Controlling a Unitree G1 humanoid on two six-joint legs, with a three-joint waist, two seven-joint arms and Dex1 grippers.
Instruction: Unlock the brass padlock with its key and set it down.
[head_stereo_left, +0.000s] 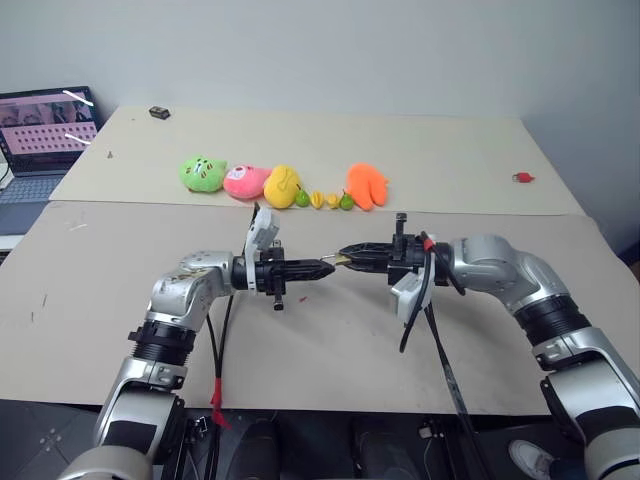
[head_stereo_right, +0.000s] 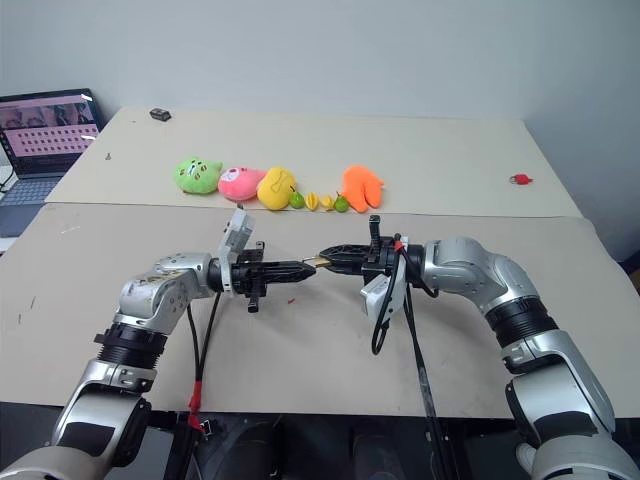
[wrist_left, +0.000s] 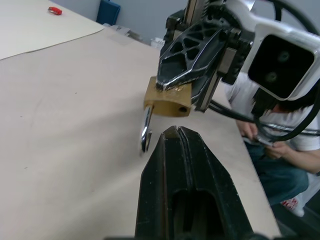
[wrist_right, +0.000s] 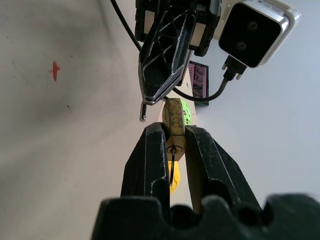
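Two sets of jaws meet above the table: right gripper (head_stereo_left: 345, 257) clamped on the brass padlock (wrist_left: 168, 100), left gripper (head_stereo_left: 328, 267) closed beside it.

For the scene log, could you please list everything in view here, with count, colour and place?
brass padlock: one, gold, clamped in the right hand above the near table, shackle hanging
plush toys: four, green, pink, yellow, orange, in a row on the far table
small toy fruits: about four, green and yellow, between the yellow and orange plush toys
red object: one, far table's right side
dark object: one, far table's back left corner
laptop: one, open, far left
seated person: one, white top, by the near table's right side
left hand: black, shut, tip by the padlock
right hand: black, shut on the padlock
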